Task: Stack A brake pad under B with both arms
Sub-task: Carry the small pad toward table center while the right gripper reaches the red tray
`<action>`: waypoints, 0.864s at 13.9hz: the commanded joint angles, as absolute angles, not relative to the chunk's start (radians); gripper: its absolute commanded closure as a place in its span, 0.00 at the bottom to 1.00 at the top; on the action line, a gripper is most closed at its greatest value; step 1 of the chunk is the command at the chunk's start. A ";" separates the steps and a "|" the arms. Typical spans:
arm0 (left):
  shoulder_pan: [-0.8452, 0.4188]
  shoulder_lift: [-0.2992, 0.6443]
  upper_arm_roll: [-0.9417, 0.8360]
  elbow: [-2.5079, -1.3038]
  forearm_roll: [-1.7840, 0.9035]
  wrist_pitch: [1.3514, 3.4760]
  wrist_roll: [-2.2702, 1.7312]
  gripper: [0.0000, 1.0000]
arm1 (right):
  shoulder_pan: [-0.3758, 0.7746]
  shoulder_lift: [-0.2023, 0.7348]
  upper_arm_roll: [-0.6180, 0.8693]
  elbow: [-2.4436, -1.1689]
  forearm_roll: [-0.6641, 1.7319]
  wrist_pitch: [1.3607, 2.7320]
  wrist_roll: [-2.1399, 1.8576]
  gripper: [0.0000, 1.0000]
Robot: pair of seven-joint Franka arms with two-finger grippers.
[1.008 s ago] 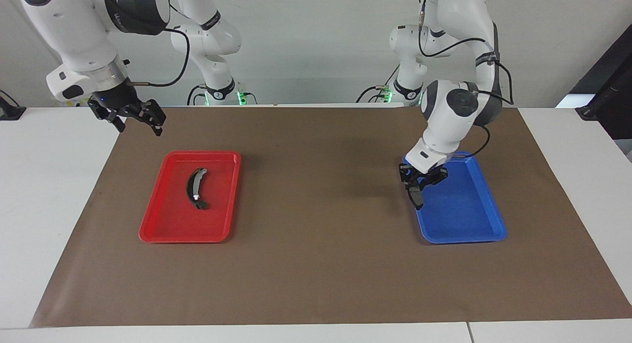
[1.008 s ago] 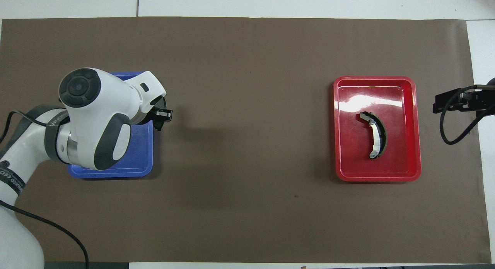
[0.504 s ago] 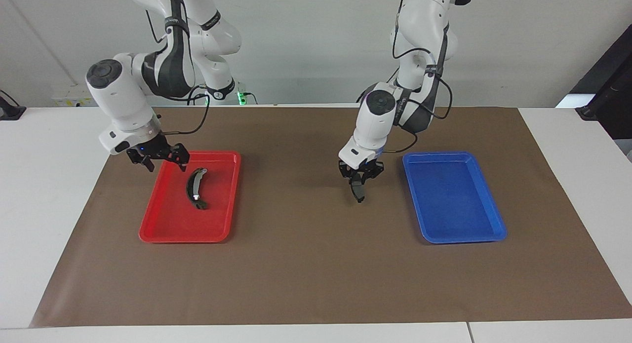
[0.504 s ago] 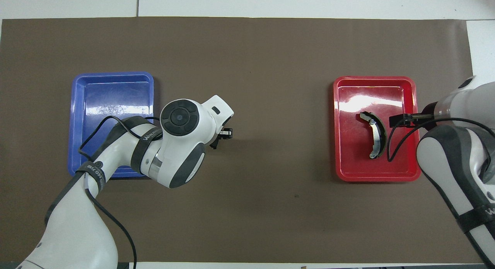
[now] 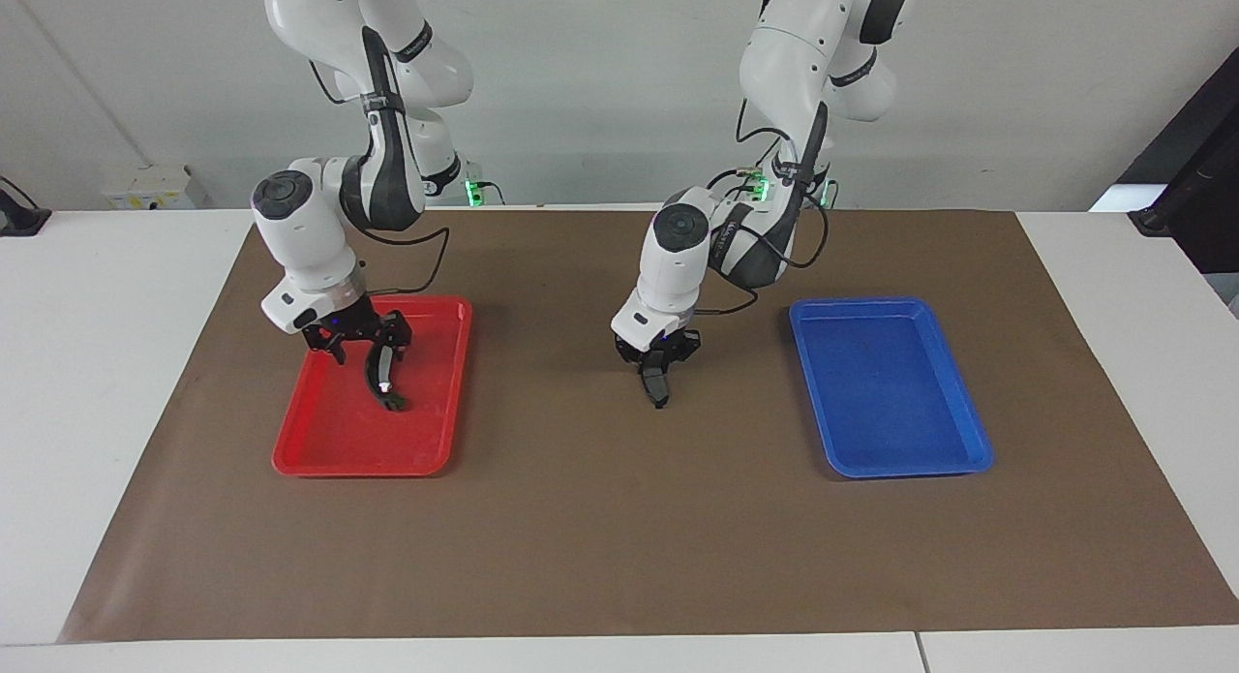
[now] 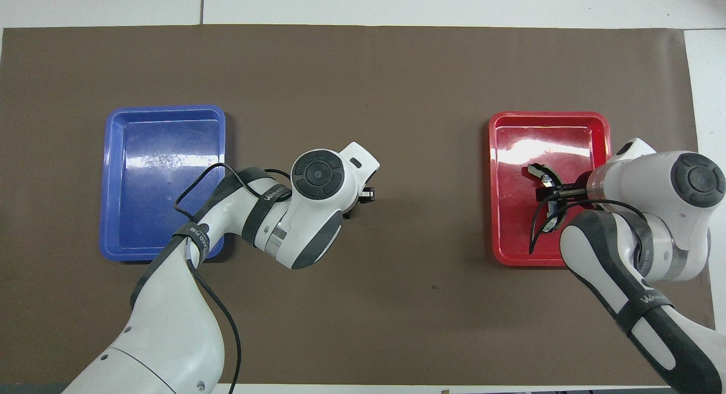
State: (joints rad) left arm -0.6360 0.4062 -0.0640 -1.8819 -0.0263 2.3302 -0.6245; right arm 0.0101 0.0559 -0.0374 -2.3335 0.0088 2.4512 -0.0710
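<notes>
Both arms moved centreward: left gripper (image 5: 657, 381) clamped on pad A (image 5: 659, 389) mid-frame; right gripper (image 5: 359, 347), fingers apart, over B (image 5: 384, 382). Lay A flat first.

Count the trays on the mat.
2. Red tray at the right arm's end, holding the brake shoe; blue tray at the left arm's end, empty. None seems hidden.

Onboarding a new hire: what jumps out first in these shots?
Two bright trays on the brown mat: a red tray at the right arm's end, a bare blue tray at the left's. The right gripper hangs open over the curved brake shoe in the red tray. Between the trays, the left gripper holds a small dark pad.
</notes>
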 commanded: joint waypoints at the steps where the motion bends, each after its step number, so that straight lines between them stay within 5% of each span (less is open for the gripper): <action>1: -0.655 0.414 -0.051 -1.873 -0.037 2.355 -0.632 0.97 | 0.005 0.083 -0.035 -2.341 0.028 2.483 -0.120 0.01; 3: -0.655 0.414 -0.049 -1.867 -0.035 2.335 -0.632 0.80 | 0.005 0.089 -0.035 -2.341 0.028 2.485 -0.121 0.01; 5: -0.653 0.413 -0.048 -1.865 -0.026 2.335 -0.623 0.02 | 0.005 0.091 -0.035 -2.341 0.028 2.485 -0.124 0.03; 9: -0.621 0.345 -0.041 -1.868 -0.026 2.290 -0.620 0.01 | 0.005 0.092 -0.035 -2.345 0.028 2.488 -0.141 0.06; 12: -0.517 0.252 -0.043 -1.871 -0.026 2.168 -0.554 0.01 | 0.006 0.091 -0.035 -2.358 0.028 2.493 -0.143 0.21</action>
